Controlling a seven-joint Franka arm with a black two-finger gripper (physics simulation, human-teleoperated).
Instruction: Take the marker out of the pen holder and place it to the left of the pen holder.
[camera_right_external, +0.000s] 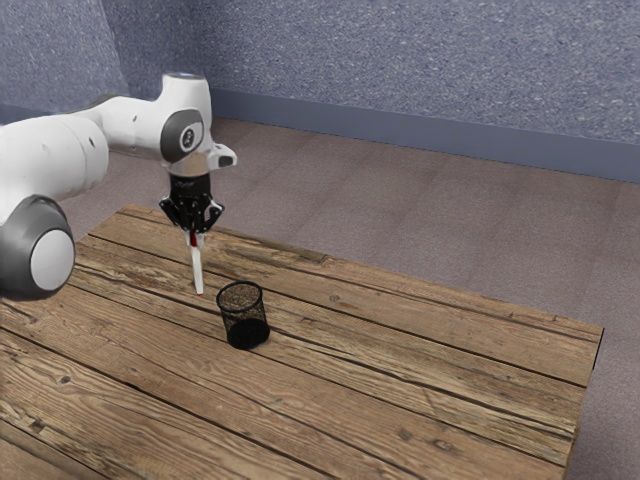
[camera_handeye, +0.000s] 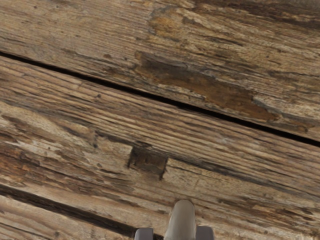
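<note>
Claw (camera_right_external: 195, 238), black, two-finger: closed on the marker, one finger against either side, above the table (camera_right_external: 400, 400) toward its far corner at the exterior view's left.

Marker (camera_right_external: 198, 270), white barrel, red at the lower tip: out of the pen holder, hanging nearly upright, slightly tilted; contact with the planks cannot be told. Step, as judged: setting down. Handling advised: lower slowly, ease off at first touch, tip the barrel over away from the holder, release only once supported. Risk: dropped on end, it may topple or roll.

Pen holder (camera_right_external: 245, 332), black wire mesh, round: upright, set in from the table's far edge, nearer that same corner than the exterior view's right edge. Keep barrel and claw clear of its rim.
</note>
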